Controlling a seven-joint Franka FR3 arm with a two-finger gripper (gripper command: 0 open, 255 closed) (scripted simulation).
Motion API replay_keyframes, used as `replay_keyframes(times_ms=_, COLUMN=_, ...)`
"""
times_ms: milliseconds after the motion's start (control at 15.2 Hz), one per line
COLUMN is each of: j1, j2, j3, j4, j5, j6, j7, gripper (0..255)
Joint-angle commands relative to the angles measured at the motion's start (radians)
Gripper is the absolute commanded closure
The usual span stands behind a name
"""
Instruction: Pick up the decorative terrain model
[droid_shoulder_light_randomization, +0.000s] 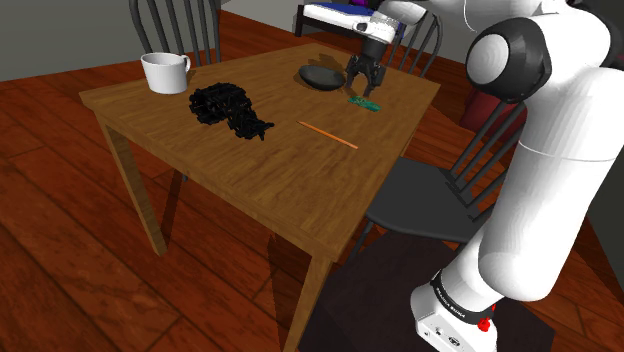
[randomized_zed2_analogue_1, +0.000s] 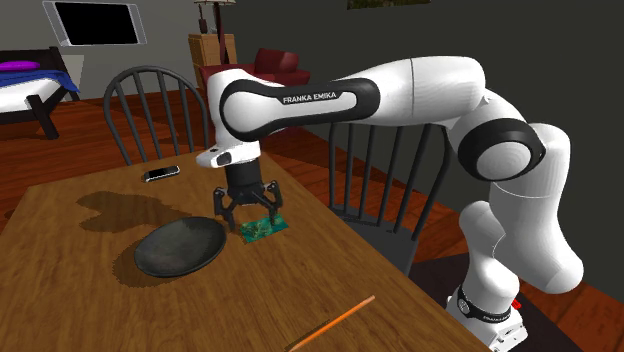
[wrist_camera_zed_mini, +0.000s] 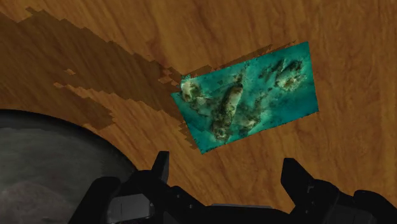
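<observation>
One step is in hand, the approach: the gripper (randomized_zed2_analogue_1: 245, 208) hangs spread over the teal terrain model (randomized_zed2_analogue_1: 262, 230), which lies flat on the desk (randomized_zed2_analogue_1: 85, 295) just beside the dark plate (randomized_zed2_analogue_1: 180, 247); next, I judge, it must descend and close across the thin slab; the wrist view shows its brown ridges, the shoulder view a mug (droid_shoulder_light_randomization: 165, 72), a black heap (droid_shoulder_light_randomization: 228, 108) and a pencil (droid_shoulder_light_randomization: 327, 134); the fingertips seem clear of the slab
</observation>
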Motion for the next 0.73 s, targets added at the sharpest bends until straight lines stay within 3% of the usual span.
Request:
replay_keyframes(times_ms=0, j1=0.003, j2=-0.001, j3=0.001, j4=-0.027, j5=0.001, j6=0.025, j7=-0.009, gripper=0)
replay_keyframes(times_ms=264, j1=0.007, j2=-0.001, j3=0.002, j4=-0.061, j5=0.002, j6=0.059, j7=-0.016, gripper=0)
replay_keyframes(times_ms=330, j1=0.009, j2=-0.003, j3=0.002, j4=-0.065, j5=0.001, j6=0.061, j7=-0.015, gripper=255)
replay_keyframes(times_ms=660, j1=0.008, j2=-0.003, j3=0.002, j4=-0.063, j5=0.001, j6=0.060, j7=-0.015, gripper=255)
